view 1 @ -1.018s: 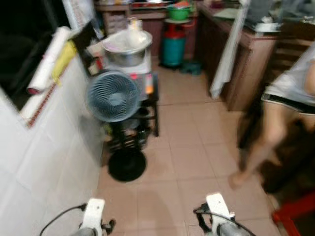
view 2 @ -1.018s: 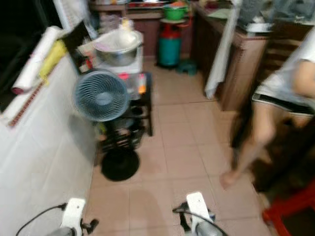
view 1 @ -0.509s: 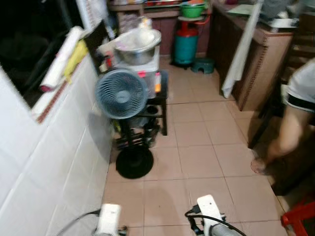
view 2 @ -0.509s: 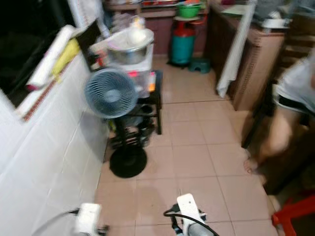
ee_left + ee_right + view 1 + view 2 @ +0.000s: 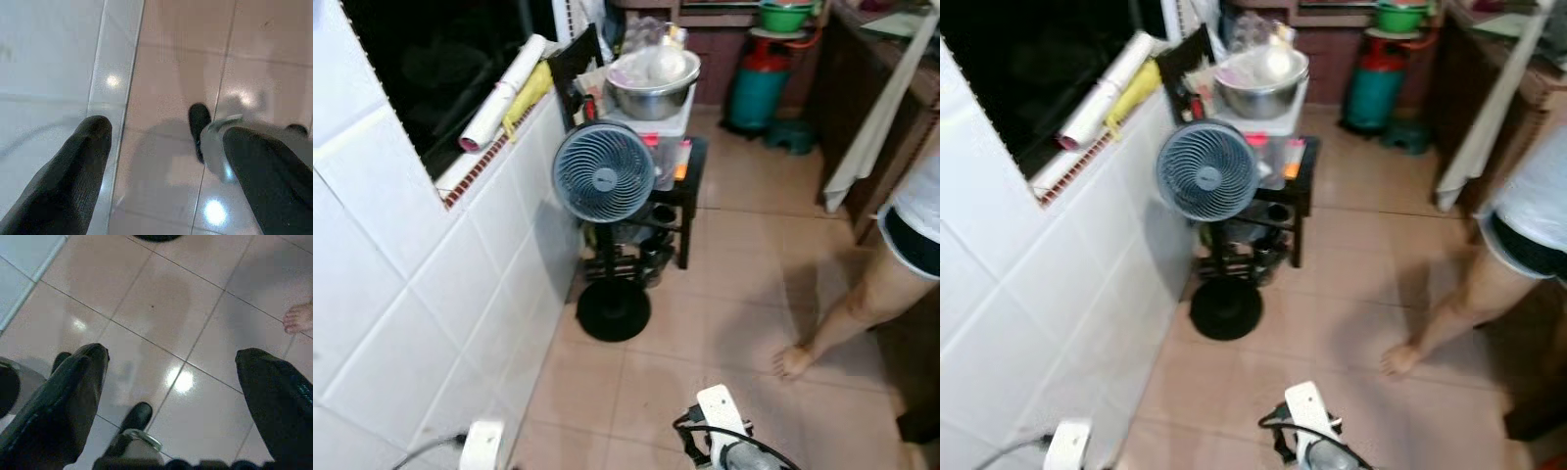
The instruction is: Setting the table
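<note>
The camera has swung left since 1 second ago, bringing the tiled wall (image 5: 431, 323) closer; no tableware for setting is in reach yet. A steel bowl (image 5: 653, 83) tops the rack (image 5: 685, 176). Left end effector (image 5: 161, 161) and right end effector (image 5: 171, 382) hang released, empty.

White wrists, black-fingered left claw (image 5: 161, 161)

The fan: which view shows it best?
The left eye view: the fan stands whole and sharp beside the tiled wall. The right eye view shows it too, slightly blurred. The right wrist view catches just its base's edge.
</note>
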